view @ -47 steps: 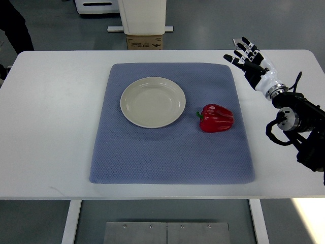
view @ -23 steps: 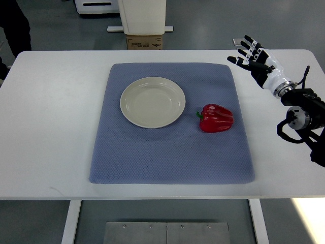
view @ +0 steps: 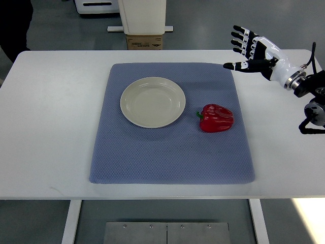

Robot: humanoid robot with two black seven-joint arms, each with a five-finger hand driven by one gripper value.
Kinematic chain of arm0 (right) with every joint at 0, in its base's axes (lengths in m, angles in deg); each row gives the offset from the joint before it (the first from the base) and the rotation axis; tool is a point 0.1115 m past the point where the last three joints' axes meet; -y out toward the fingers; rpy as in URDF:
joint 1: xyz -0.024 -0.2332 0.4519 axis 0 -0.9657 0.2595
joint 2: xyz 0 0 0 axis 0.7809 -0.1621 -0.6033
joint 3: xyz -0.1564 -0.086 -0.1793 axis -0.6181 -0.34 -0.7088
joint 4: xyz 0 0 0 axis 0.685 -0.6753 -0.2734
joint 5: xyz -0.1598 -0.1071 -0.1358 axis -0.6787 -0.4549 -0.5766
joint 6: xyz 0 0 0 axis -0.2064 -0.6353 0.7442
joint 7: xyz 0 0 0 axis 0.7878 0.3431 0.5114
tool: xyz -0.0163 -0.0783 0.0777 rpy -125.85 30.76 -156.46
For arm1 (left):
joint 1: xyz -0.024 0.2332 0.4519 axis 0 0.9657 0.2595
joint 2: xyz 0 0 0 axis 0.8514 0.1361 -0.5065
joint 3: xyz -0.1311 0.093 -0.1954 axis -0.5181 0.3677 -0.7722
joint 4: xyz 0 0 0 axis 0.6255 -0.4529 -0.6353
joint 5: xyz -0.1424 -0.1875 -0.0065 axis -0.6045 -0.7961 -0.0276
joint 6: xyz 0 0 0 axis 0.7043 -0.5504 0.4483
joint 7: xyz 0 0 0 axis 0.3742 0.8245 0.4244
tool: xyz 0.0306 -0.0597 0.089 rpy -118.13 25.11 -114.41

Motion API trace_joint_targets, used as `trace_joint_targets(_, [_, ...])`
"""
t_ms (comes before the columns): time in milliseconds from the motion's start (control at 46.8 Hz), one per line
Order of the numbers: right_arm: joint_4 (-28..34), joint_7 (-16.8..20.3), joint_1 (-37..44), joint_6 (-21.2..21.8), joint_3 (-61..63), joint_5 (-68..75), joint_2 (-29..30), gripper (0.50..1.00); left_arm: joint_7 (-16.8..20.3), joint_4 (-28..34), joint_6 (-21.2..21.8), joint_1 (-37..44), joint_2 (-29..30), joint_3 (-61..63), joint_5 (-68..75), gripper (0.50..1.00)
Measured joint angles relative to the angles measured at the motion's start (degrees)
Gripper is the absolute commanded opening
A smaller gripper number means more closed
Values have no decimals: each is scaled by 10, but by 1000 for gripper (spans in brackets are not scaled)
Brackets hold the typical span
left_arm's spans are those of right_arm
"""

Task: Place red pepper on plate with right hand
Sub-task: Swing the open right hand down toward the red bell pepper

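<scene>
A red pepper [view: 217,118] with a green stem lies on the blue mat [view: 172,152], to the right of the white plate [view: 153,101], which holds nothing. My right hand [view: 246,48] hovers open above the table's far right corner, fingers spread, well up and to the right of the pepper. It holds nothing. Its arm [view: 304,86] comes in from the right edge.
The white table [view: 51,127] carries the mat in its middle. Beyond its far edge stand a cardboard box [view: 145,41] and a white unit [view: 142,15]. A dark-clothed person [view: 15,25] shows at the top left corner.
My right hand has risen and swung a little up and to the right, with the arm pulling back toward the right edge. Pepper and plate have not moved.
</scene>
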Motion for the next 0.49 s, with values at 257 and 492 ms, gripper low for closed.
trace_joint_targets(257, [30,-51,6,-2,-58,-77,-29,975,0,0,0,0,0,0,0,1000])
trace_joint_targets(492, [80,-56,37,-2,-139,-138,-76,970,0,0,0,0,0,0,0,1000])
